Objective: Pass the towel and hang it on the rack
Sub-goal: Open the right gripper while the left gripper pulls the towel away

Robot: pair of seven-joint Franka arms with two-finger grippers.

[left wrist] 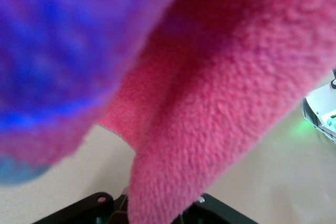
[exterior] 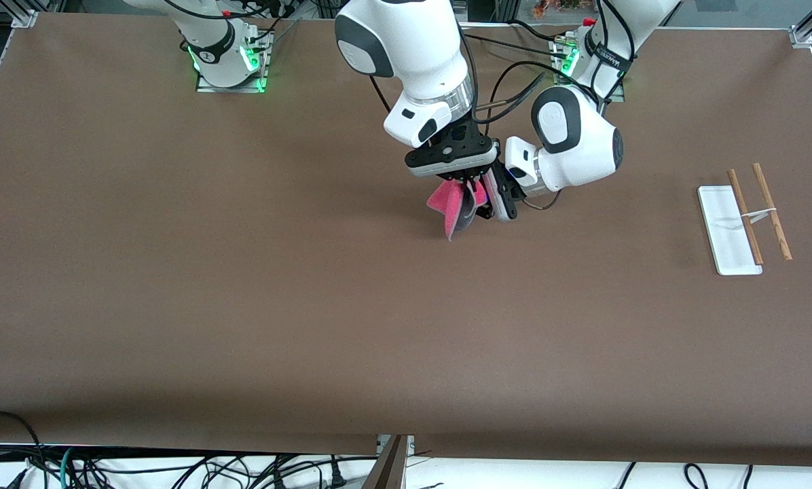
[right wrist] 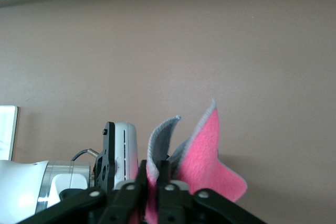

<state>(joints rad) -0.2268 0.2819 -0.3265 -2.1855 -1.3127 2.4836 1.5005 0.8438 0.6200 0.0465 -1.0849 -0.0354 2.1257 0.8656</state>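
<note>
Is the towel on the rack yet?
No: the towel hangs in the left gripper over mid-table, right gripper beside it; the rack is bare.

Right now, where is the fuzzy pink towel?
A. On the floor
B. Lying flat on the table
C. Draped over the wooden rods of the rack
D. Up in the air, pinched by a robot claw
D: the towel dangles above the brown table, pinched in the left claw, with the right claw just beside it; the rack at the left arm's end of the table has nothing on its rods.
</note>
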